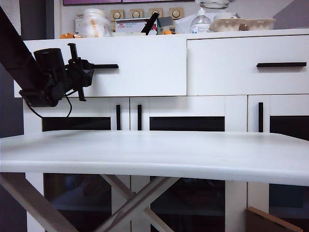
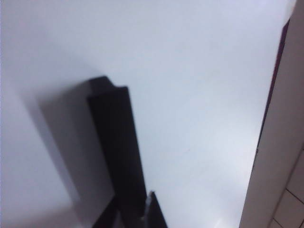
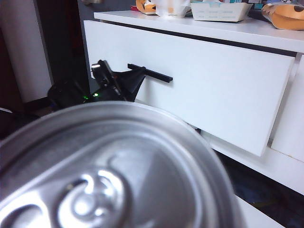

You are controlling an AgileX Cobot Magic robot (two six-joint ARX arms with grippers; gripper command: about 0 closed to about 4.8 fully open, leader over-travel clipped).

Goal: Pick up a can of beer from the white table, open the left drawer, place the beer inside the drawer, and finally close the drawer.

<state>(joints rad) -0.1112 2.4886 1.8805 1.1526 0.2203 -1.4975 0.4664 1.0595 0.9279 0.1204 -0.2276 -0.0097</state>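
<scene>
The left drawer [image 1: 145, 67] stands pulled a little out of the white cabinet, and a dark gap shows behind its front [image 3: 213, 95]. My left gripper [image 1: 79, 72] is shut on its black bar handle [image 1: 106, 66]. In the left wrist view the handle [image 2: 116, 137] runs between the fingertips of the left gripper [image 2: 137, 216]. The can of beer [image 3: 109, 180] fills the right wrist view with its silver top and pull tab, held up level with the drawer. It hides my right gripper's fingers. The white table [image 1: 154, 154] lies in front, with the can out of the exterior view.
The right drawer [image 1: 246, 65] is closed. Below are doors with vertical black handles [image 1: 118, 117]. On the cabinet top stand a pump bottle [image 1: 200, 21], egg cartons [image 1: 244, 24] and a jar [image 1: 94, 23]. A cardboard box [image 1: 270, 222] sits low at the right.
</scene>
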